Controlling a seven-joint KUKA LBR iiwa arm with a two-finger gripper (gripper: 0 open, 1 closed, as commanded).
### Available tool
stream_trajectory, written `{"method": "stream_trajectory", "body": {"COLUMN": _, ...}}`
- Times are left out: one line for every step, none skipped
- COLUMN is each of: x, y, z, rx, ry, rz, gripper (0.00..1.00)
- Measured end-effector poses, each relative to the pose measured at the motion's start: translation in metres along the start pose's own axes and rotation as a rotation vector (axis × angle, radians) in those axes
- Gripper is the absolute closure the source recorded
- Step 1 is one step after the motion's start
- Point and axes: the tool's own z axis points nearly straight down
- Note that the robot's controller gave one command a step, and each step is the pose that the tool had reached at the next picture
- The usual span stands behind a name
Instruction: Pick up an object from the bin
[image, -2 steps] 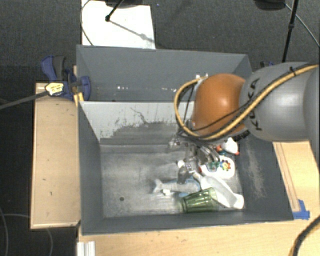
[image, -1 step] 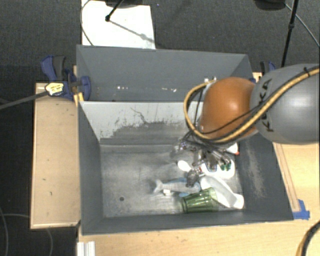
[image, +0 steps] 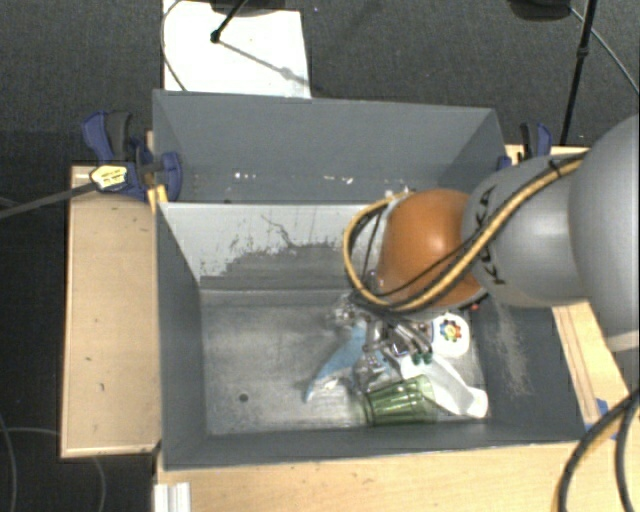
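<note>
gripper (image: 375, 352) low in the near right part of the bin (image: 250, 330), below the orange wrist cover (image: 425, 245). it hangs over a small heap. pale blue flat piece (image: 335, 368) touches its view-left side. green ribbed item (image: 400, 402), possibly a bottle, lies just nearer the camera. white round disc (image: 452, 335) with coloured dots sits to view right. gripper open or closed: cannot tell, too cluttered.

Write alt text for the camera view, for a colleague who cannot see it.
The gripper is low in the grey bin, over a small heap near the front right: a light blue piece, a green ridged thing and a white piece.
</note>
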Motion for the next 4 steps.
{"method": "stream_trajectory", "body": {"x": -0.006, "y": 0.007, "z": -0.002, "rx": 0.003, "ry": -0.010, "rz": -0.251, "gripper": 1.00}}
{"method": "stream_trajectory", "body": {"x": -0.006, "y": 0.007, "z": -0.002, "rx": 0.003, "ry": -0.010, "rz": -0.250, "gripper": 1.00}}
{"method": "stream_trajectory", "body": {"x": -0.004, "y": 0.008, "z": -0.005, "rx": 0.002, "ry": -0.005, "rz": -0.251, "gripper": 1.00}}
{"method": "stream_trajectory", "body": {"x": -0.002, "y": 0.008, "z": -0.022, "rx": -0.001, "ry": 0.005, "rz": -0.250, "gripper": 1.00}}
